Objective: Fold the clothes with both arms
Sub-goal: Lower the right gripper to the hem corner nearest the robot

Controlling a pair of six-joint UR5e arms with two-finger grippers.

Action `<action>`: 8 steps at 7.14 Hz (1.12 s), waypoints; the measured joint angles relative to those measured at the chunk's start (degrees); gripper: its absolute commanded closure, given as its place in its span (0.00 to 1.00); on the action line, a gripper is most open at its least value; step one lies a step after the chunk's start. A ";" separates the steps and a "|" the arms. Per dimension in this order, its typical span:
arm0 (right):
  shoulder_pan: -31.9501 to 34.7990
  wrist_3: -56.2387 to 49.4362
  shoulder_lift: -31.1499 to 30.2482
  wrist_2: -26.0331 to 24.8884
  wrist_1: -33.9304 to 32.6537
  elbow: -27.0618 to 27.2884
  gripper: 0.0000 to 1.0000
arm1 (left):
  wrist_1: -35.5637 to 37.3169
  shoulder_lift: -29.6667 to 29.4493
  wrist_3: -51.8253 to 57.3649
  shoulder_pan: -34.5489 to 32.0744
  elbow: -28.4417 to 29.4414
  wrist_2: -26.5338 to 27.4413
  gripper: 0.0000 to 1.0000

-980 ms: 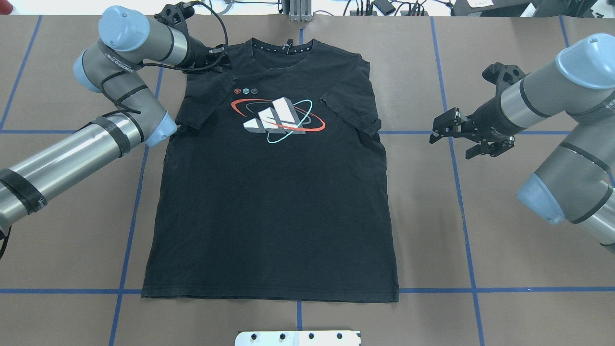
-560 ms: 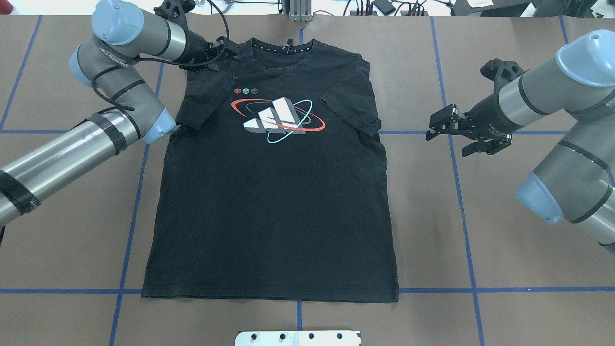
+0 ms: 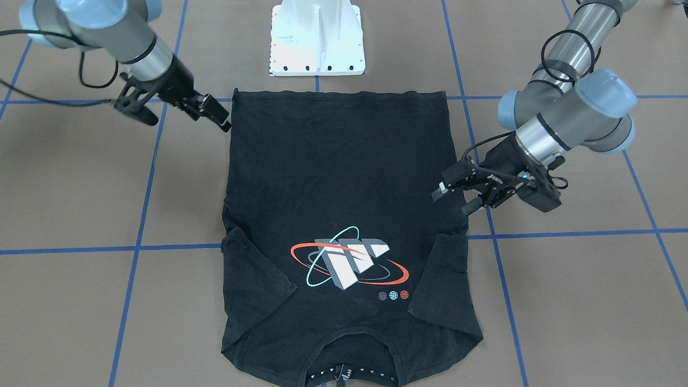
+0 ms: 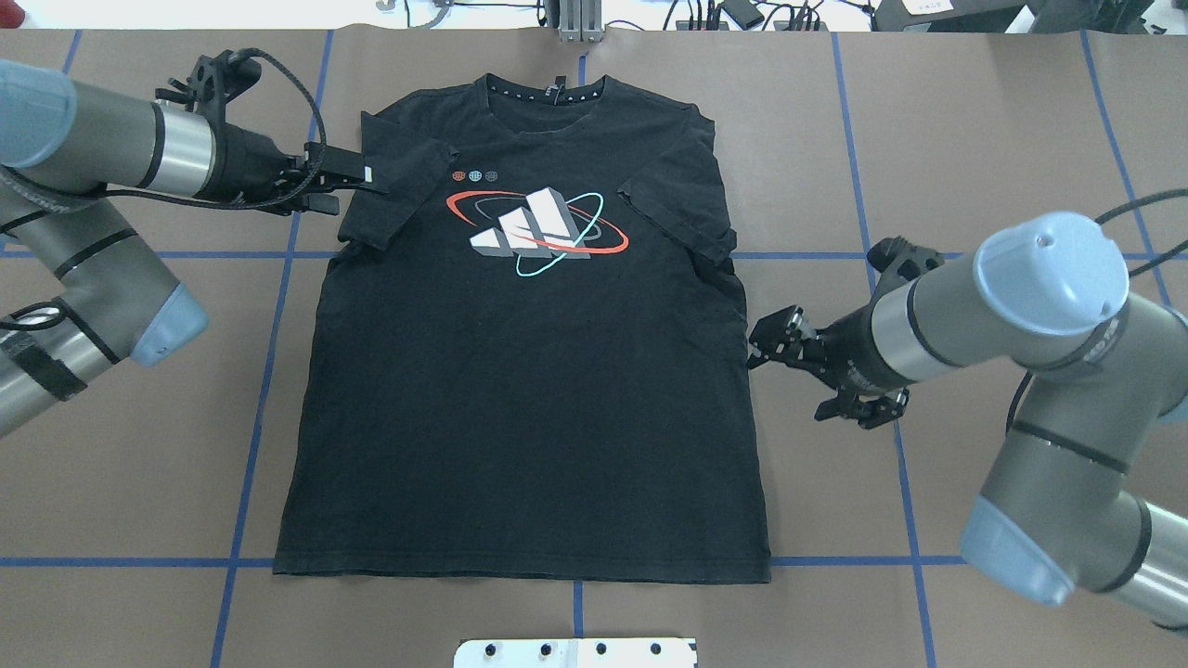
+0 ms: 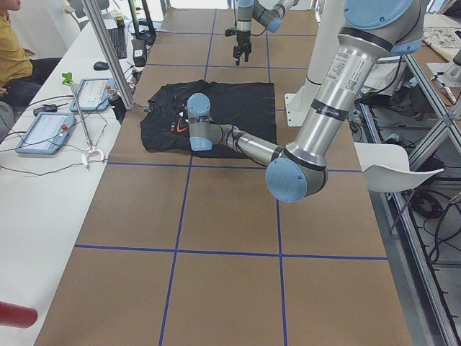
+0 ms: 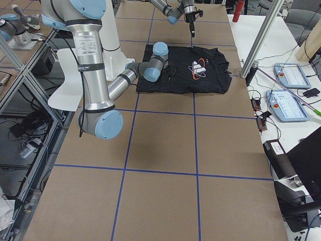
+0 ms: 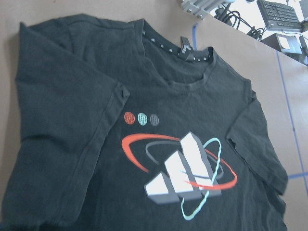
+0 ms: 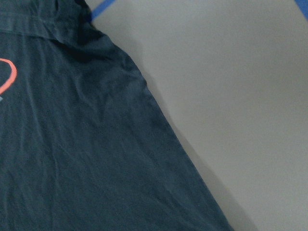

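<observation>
Overhead and front-facing cameras look down from opposite sides, sharing the T-shirt (image 4: 520,417).

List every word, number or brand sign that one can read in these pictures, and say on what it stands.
No text can be read clearly.
The logo on the T-shirt: slanted bars with orbit rings, no letters.
The round emblems near it: too small to read.
The collar label: blurred.
Print on the left arm: too small to read.

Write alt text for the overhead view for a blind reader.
A black T-shirt lies flat, logo up, on a brown table. The open left gripper is by one sleeve, the open right gripper beside the opposite edge.
</observation>
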 measured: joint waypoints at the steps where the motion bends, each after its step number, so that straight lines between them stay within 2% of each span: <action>1: -6.10 3.03 -0.42 -5.63 -5.90 3.48 0.02 | -0.02 1.04 -0.24 0.09 -1.20 -0.27 0.00; 3: -17.94 10.92 -0.42 -17.70 -12.64 6.61 0.02 | 0.02 1.51 -0.39 0.25 -1.62 -0.32 0.00; 5: -25.04 14.58 -0.27 -26.62 -13.99 4.48 0.07 | 0.04 1.51 -0.46 0.31 -1.62 -0.19 0.00; 6: -25.96 14.88 -0.17 -28.26 -14.12 3.11 0.10 | 0.05 1.51 -0.47 0.29 -1.64 -0.14 0.00; 8: -25.93 14.81 -0.24 -29.22 -14.28 1.27 0.30 | 0.05 1.52 -0.53 0.26 -1.67 -0.11 0.00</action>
